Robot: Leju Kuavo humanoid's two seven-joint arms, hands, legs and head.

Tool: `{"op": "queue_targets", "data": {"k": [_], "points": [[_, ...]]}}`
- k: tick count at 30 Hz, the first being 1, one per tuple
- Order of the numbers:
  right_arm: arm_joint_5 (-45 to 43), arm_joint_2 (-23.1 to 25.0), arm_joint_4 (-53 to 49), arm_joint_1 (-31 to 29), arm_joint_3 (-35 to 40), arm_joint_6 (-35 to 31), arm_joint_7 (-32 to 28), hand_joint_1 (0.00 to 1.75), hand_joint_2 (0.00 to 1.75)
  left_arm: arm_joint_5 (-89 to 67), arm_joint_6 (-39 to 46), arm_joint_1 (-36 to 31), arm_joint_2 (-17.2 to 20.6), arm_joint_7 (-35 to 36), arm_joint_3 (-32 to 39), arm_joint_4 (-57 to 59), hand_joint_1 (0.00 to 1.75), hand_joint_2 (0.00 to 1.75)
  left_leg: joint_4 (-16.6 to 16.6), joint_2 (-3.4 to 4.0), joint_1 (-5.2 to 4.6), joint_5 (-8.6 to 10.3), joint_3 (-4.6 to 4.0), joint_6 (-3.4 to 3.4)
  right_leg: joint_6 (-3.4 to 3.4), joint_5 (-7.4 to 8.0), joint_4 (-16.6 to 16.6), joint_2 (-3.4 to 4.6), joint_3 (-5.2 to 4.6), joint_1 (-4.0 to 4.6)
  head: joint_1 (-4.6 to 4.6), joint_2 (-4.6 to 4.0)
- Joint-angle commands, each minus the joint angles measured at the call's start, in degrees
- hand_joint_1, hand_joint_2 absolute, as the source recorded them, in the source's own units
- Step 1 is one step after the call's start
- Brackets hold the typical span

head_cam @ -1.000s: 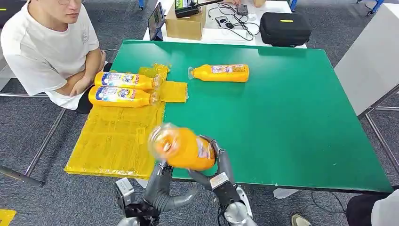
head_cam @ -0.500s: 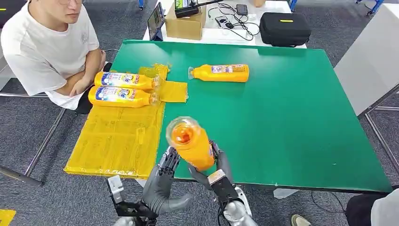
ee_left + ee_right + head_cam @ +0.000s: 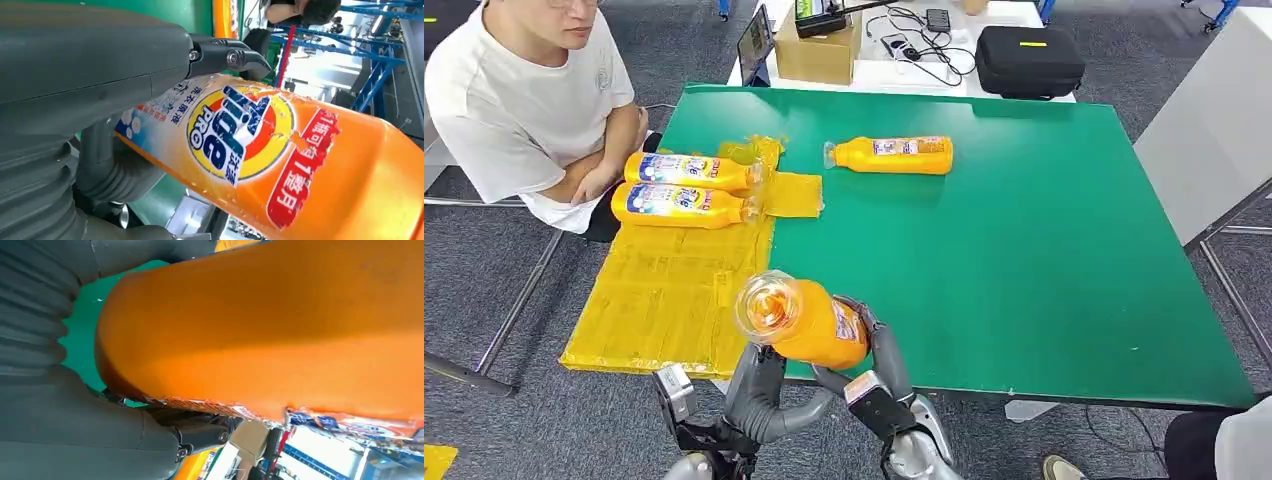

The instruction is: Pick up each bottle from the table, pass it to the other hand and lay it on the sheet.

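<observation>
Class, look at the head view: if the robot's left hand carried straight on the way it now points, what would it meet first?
The left hand points up and forward at the held orange bottle, which it already touches, with the right hand on the far side. So the bottle comes first; the green table lies beyond, though depth is unclear.

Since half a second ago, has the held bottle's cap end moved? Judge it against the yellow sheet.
Yes. The held bottle has swung its cap end left, toward the sheet, and now partly overlaps the sheet's right edge.
</observation>
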Motion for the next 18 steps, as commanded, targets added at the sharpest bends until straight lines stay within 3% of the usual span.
{"op": "queue_targets", "data": {"k": [1,6,12,15,16,18], "points": [[0.09,-0.93,1.88,-1.46,1.69,0.08,0.22,1.75,1.75,0.01,0.01,-1.71,-0.26,0.32,-0.15,3.26,0.0,1.75,-0.04,0.0,0.04,-0.05,0.21,-0.05,-0.11,-0.06,-0.06,-0.08,0.23,0.06,0.0,0.0],[3.34,-1.69,1.63,-1.73,4.12,-1.22,0.45,1.75,1.75,-0.58,1.33,-1.76,-0.42,0.35,0.12,3.03,0.0,1.75,-0.04,0.01,0.04,-0.06,0.22,-0.04,-0.11,-0.06,-0.06,-0.07,0.24,0.07,0.0,0.0],[9.18,-3.01,-0.74,-1.57,9.51,-1.89,5.23,1.75,1.75,-5.62,7.37,-1.71,-1.29,-1.57,0.39,1.65,0.0,1.75,-0.02,0.01,0.06,-0.09,0.26,-0.05,-0.11,-0.09,-0.05,-0.08,0.28,0.08,0.0,0.0],[8.44,-2.94,-0.54,-1.75,11.37,0.13,5.48,1.75,1.75,9.84,-1.97,-1.93,-1.8,5.48,1.76,2.31,0.0,1.75,-0.01,-0.01,0.04,-0.06,0.18,-0.03,-0.08,-0.07,-0.04,-0.08,0.21,0.06,0.0,0.0],[13.98,-2.8,1.64,-2.59,12.99,-3.26,10.13,1.75,1.75,8.14,-0.24,-1.7,-2.26,3.33,2.56,1.77,0.0,1.75,-0.01,0.01,0.05,-0.09,0.27,-0.04,-0.11,-0.09,-0.05,-0.08,0.3,0.08,0.0,0.0],[15.54,-2.11,5.91,-4.03,15.21,-1.27,12.8,1.75,1.75,8.33,3.28,-2.03,-3.35,5.25,3.73,1.09,0.0,1.75,-0.02,0.13,0.06,-0.11,0.31,-0.05,-0.12,-0.07,-0.06,0.04,0.3,0.08,0.02,0.0]]}}
